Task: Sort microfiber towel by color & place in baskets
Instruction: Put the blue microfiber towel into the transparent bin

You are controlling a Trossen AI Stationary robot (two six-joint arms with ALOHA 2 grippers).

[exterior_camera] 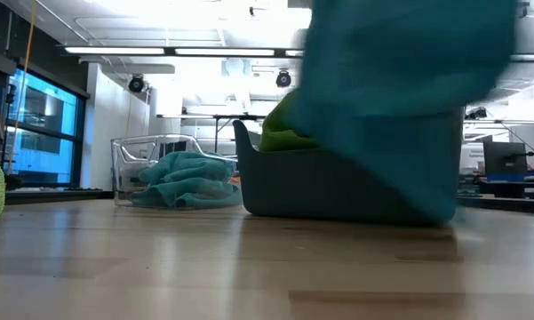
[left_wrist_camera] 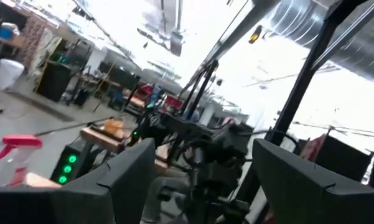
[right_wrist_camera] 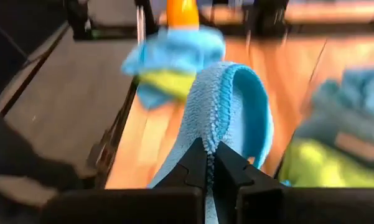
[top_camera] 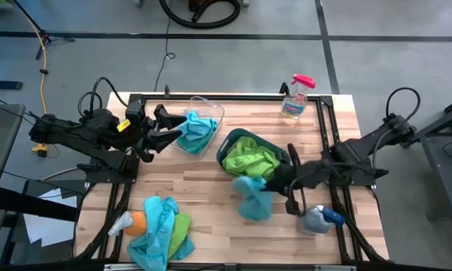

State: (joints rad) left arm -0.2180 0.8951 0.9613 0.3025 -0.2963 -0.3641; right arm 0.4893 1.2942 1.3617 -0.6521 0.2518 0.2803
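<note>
My right gripper [top_camera: 277, 181] is shut on a turquoise microfiber towel [top_camera: 252, 202] just in front of the dark teal-grey basket [top_camera: 233, 141], which holds lime green towels [top_camera: 248, 156]. In the low view this towel [exterior_camera: 400, 98] hangs blurred in front of that basket [exterior_camera: 320, 187]. My left gripper [top_camera: 164, 132] stands open with nothing between its fingers beside the clear basket [top_camera: 210, 113], where a turquoise towel [top_camera: 194, 128] lies. A heap of turquoise and green towels [top_camera: 162, 235] rests on the table's near left. My right gripper pinches a stitched edge [right_wrist_camera: 216, 134] of the turquoise towel between its two fingertips. The fingers slant down from the table's right side. The cloth loops over in front of them and hangs below; whether its lower end [exterior_camera: 440, 213] touches the table, I cannot tell.
A pink-topped spray bottle [top_camera: 295, 96] stands at the far edge and a blue-topped one [top_camera: 320, 218] lies near my right arm. A white-topped orange bottle [top_camera: 131, 223] lies by the heap. Bare wood [top_camera: 210, 196] shows between heap and baskets. The black metal frame [top_camera: 327, 120] borders the table.
</note>
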